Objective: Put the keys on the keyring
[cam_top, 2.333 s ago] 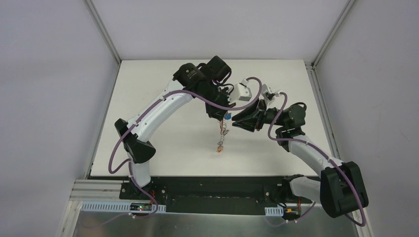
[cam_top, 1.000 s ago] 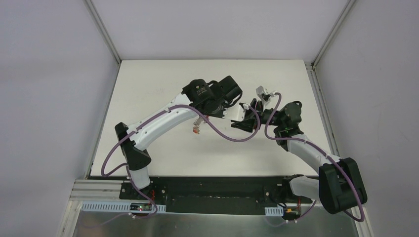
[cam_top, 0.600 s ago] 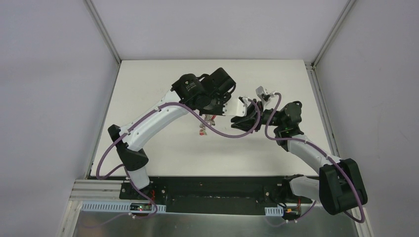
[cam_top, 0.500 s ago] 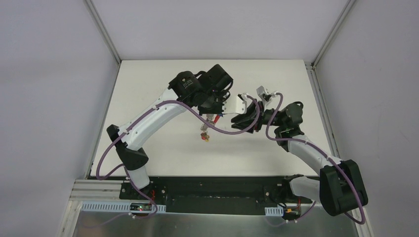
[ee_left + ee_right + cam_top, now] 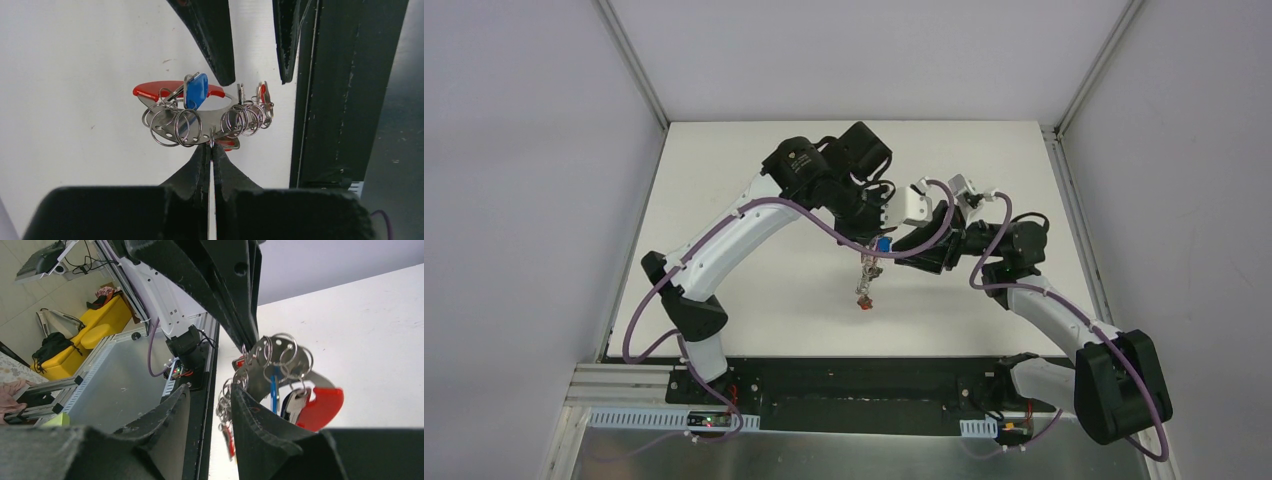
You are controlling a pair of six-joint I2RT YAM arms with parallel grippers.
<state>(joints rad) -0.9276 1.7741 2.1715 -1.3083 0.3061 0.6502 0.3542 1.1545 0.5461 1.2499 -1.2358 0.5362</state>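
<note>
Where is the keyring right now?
In the top view, the keyring hangs above the table's middle, pinched by the left gripper, with the right gripper close on its right.

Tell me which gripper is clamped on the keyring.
The left gripper: its fingers pinch the keyring by one of its small wire rings; the right gripper has fingers apart.

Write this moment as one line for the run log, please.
left pincer: shut on keyring | right pincer: open, tips beside blue key | keyring: hangs from left pincer, rings dangling
</note>
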